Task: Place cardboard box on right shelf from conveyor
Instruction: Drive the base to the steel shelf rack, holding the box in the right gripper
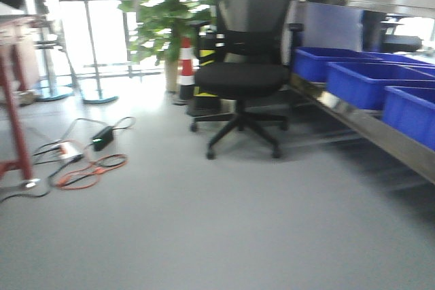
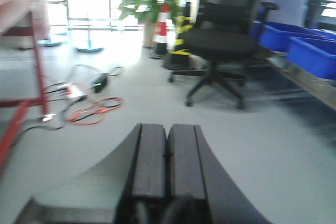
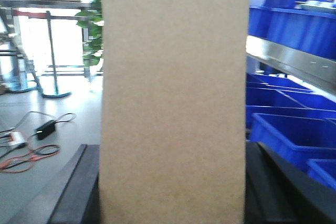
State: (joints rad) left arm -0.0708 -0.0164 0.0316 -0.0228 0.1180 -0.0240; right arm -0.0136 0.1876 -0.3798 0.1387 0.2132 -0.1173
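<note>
Cardboard box (image 3: 175, 98) stands upright, long axis vertical, held in jaws of right gripper (image 3: 173, 187) (left gripper (image 2: 167, 156): jaws together).

We see open smooth grey floor (image 1: 204, 236) across the lower half of the front view. At centre top a black mesh office chair (image 1: 241, 66) stands in the way, with a red-and-white traffic cone (image 1: 185, 66) and a leafy green potted plant (image 1: 163, 5) just left of it. Orange and black cables (image 1: 85, 168) lie at left centre beside a red metal frame (image 1: 13, 120). Along the right edge, blue plastic bins (image 1: 360, 83) fill the shiny steel shelf (image 1: 367, 125). In the right wrist view the tan cardboard box (image 3: 173, 98) blocks the middle.
</note>
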